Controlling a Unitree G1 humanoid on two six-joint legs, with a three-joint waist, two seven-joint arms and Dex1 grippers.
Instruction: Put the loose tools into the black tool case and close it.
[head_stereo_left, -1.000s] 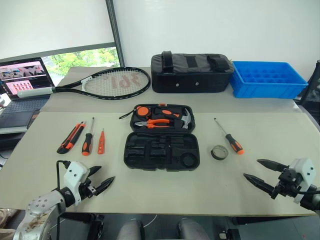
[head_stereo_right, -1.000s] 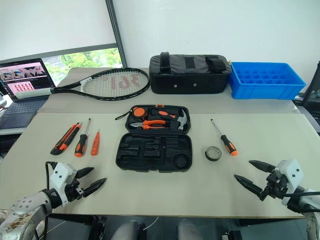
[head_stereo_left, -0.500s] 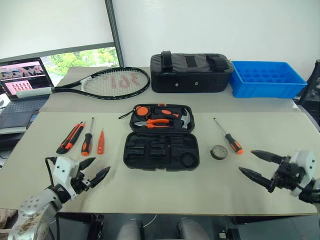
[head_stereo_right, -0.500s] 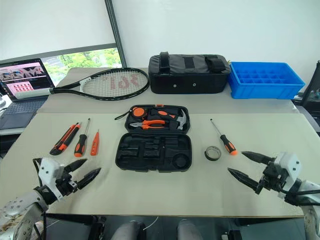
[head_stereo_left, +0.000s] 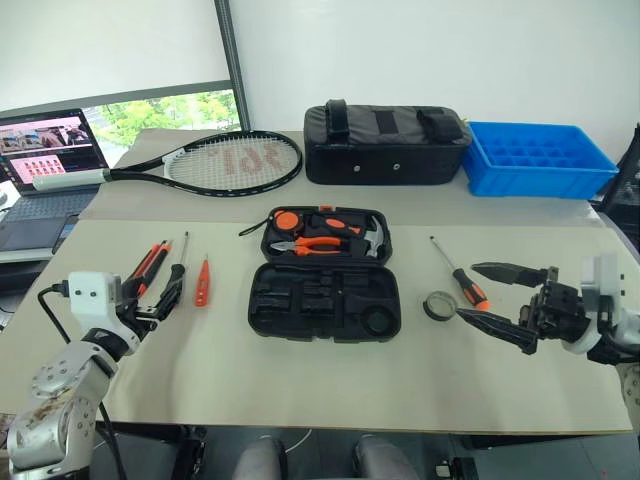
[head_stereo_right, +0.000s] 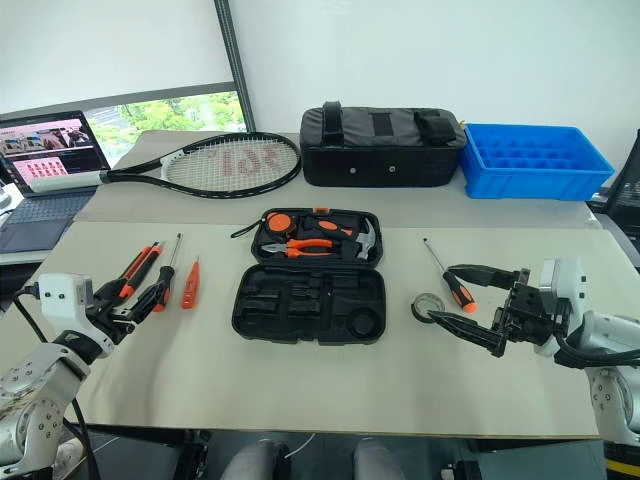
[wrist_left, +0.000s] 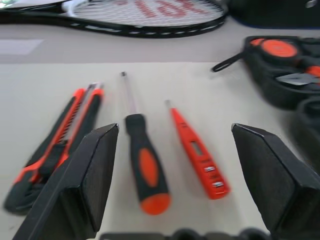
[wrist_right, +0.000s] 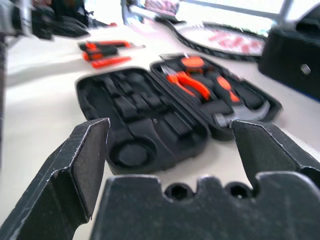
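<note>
1. Now my left pincer (head_stereo_right: 135, 305) hangs with its fingers apart and nothing between them, low over the counter's (head_stereo_left: 300, 380) left side, pointing away from me.
2. Just ahead of it lie three loose tools side by side: the utility knife (head_stereo_left: 143, 272) nearest the left edge, then the black-handled screwdriver (wrist_left: 142, 165), then the small orange screwdriver (head_stereo_left: 202, 283).
3. All three have their long axes running from the near edge toward the far edge, roughly in line with my left pincer, so I judge a straight reach forward would straddle the black-handled screwdriver's handle.
4. My right pincer (head_stereo_left: 495, 298) is also spread wide and empty, over the right side, pointing inward toward the middle.
5. Just beside its tips sit the tape roll (head_stereo_left: 438, 305) and the fourth screwdriver (head_stereo_left: 458, 274), which lies slanted, its handle toward me.
6. Between both arms, at the counter's centre, the black tool case (head_stereo_left: 325, 295) lies open, its near half showing empty slots.
7. I judge the left arm serves the left trio, the right arm the roll and slanted screwdriver.
</note>
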